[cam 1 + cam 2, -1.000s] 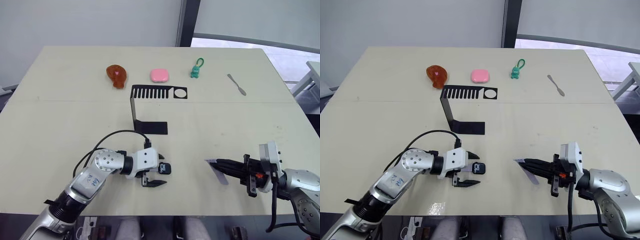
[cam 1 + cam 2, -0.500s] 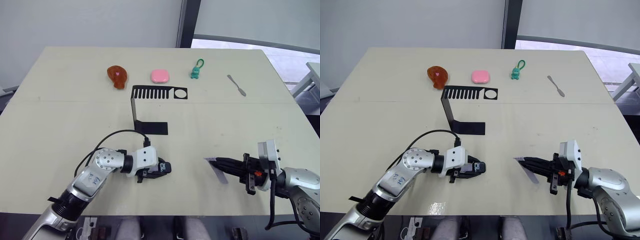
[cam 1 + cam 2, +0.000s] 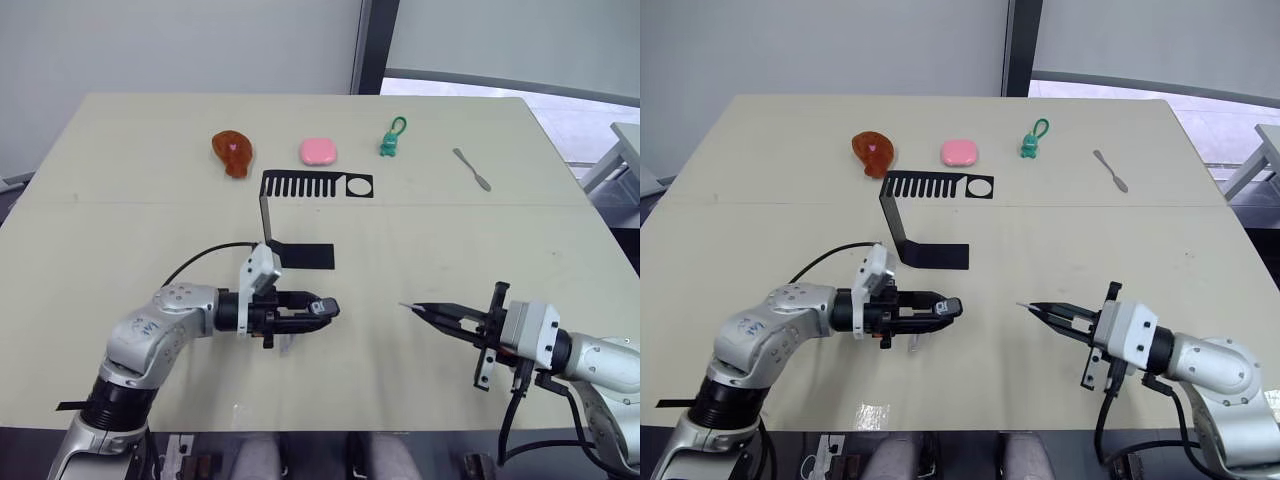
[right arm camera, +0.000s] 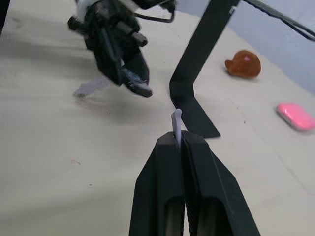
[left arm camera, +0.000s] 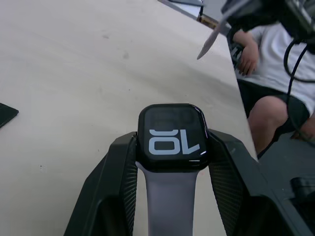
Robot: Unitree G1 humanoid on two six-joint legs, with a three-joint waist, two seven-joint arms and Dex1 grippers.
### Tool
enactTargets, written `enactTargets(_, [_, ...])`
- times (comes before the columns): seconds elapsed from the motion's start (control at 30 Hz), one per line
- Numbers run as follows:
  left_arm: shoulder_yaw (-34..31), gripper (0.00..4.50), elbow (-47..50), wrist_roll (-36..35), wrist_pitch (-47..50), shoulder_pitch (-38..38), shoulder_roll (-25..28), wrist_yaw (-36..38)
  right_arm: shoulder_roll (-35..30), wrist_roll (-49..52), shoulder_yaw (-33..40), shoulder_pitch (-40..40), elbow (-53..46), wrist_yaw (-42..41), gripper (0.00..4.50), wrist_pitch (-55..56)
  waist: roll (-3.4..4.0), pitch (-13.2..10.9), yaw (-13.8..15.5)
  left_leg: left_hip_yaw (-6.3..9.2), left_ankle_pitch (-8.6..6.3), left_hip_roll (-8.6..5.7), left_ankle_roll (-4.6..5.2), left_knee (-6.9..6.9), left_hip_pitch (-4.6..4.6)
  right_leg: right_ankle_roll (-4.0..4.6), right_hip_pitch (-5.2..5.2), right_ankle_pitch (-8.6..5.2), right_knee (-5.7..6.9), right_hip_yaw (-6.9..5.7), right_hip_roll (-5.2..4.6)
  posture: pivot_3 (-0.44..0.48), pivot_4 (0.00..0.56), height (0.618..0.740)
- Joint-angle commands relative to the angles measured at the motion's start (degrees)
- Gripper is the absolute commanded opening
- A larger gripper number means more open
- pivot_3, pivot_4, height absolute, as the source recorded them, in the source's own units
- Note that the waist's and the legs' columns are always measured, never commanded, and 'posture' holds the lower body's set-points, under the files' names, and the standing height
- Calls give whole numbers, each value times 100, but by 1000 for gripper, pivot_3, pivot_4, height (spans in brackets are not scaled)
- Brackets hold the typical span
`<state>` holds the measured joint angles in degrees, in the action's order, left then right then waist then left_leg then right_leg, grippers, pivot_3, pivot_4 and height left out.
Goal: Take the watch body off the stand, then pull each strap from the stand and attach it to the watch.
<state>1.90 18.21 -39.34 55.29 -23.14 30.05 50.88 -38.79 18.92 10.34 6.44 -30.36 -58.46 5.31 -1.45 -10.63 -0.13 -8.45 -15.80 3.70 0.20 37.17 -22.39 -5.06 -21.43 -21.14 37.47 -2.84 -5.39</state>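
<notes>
Left gripper (image 3: pixel 322 306): near the desk's (image 3: pixel 120 230) front edge, left of centre, lifted off the surface, pointing toward the right gripper. Jaws closed on the watch body (image 5: pixel 172 136), which sat between the fingertips (image 5: pixel 123 167) with its screen showing light digits. One pale strap (image 5: pixel 171 201) ran from the body back between the fingers, attached to it; its free end hung below the gripper, toward the desk.

Drumstick-shaped brown item (image 3: pixel 232 152): far side of desk, left of centre.

Stand (image 3: pixel 296 220): middle of desk, beyond the left gripper; flat base on the surface, upright rising to the slotted top bar with a round hole at its right end. No watch or strap on it.

Pink pad-like item (image 3: pixel 318 151): far side, centre.

Green keychain (image 3: pixel 391 139): far side, right of centre.

Right gripper (image 3: pixel 432 312): near the front edge, right of centre, raised, pointing toward the left gripper, well apart from it. Jaws shut tight on the second strap (image 4: pixel 176 121), whose pale tip stuck out past the fingertips.

Grey tool (image 3: pixel 471 168): far right of desk.

Person: seated past the desk, seen in the left wrist view; a hand (image 5: pixel 246 58) rested near a knee.
</notes>
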Motion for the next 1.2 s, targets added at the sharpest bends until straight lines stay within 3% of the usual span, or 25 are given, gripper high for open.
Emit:
enactTargets(0.03, [-252, 1583, 80, -711, 756, -347, -155, -250, 64, -321, -211, -164, -156, 161, 0, 517, -1, -1, -2, 0, 0, -1, 0, 2, 0, -1, 0, 0, 2, 0, 0, 0, 150, 740])
enactTargets(0.33, [-227, 1583, -44, -1041, 1389, -660, -343, -716, 127, -742, -498, -378, 103, 448, 0, 1153, -1, -1, -7, 0, 2, 0, -6, 2, 3, -1, -1, -1, 4, 4, 6, 0, 150, 740])
enactTargets(1.2, [-344, 1583, 3, -1400, 1698, -613, -542, -1319, 50, -996, -777, -594, 565, 554, 0, 1613, -1, -1, -4, 0, 2, -1, -6, 4, 3, 0, 0, -1, 5, 4, 4, 0, 150, 740])
